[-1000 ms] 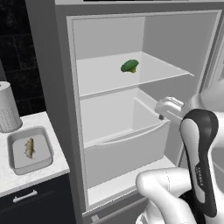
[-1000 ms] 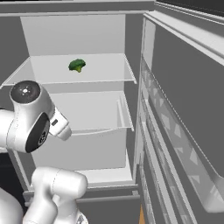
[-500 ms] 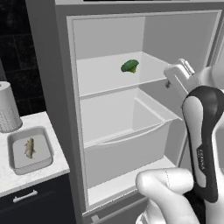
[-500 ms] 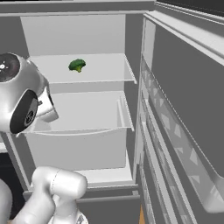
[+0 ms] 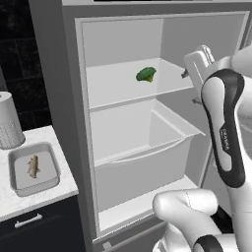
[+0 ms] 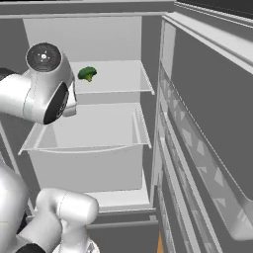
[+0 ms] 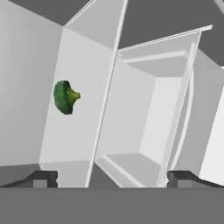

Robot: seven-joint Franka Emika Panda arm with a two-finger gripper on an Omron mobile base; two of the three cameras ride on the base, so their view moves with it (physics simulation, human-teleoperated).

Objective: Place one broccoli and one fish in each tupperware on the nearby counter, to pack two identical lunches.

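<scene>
The arm had risen toward the shelf [image 5: 118, 91]. The gripper [image 7: 111, 177] stood wide open and empty, short of the broccoli [image 5: 146, 74]; a fish [image 5: 33, 166] lay in the tupperware [image 5: 17, 185].

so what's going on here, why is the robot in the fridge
It is packing lunches. The arm is raised in front of the open fridge, its gripper open and empty, facing the broccoli that lies alone on the upper shelf. Below that shelf the drawer stands pushed in. On the counter to the left, one tupperware holds a fish but no broccoli yet.
</scene>
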